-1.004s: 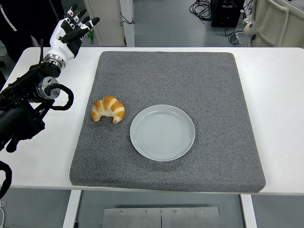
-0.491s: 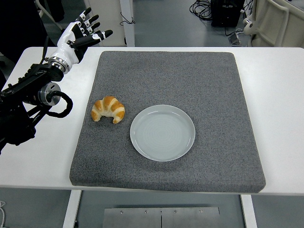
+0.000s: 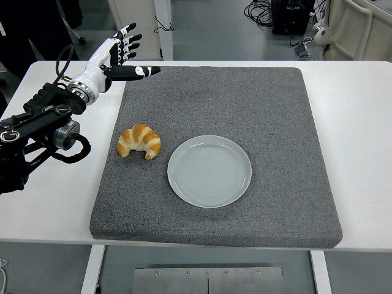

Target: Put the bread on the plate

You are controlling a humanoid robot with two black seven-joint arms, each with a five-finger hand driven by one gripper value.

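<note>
**Head view: left hand open, croissant not yet grasped**

Head view shows your left hand [image 3: 119,55] raised over the far left corner of the grey mat [image 3: 257,98], fingers spread, thumb pointing out over the mat, holding nothing. Your right arm is not in the picture.

You are at the approach step. The croissant [image 3: 139,141] lies on the mat's left side, nearer to you than the hand and well apart from it. The plate [image 3: 209,171] sits just to its right, with a narrow strip of mat between them, and it is empty.

Your next move, by my reading, is to bring the hand toward you and down over the croissant, then close the fingers around its middle. After that only a short carry to the right is needed.

The croissant is golden brown with paler ridges, curved, its two tips pointing toward the near edge. It looks soft and flaky, so grip gently. The mat rests on the white table [image 3: 361,122].
</note>
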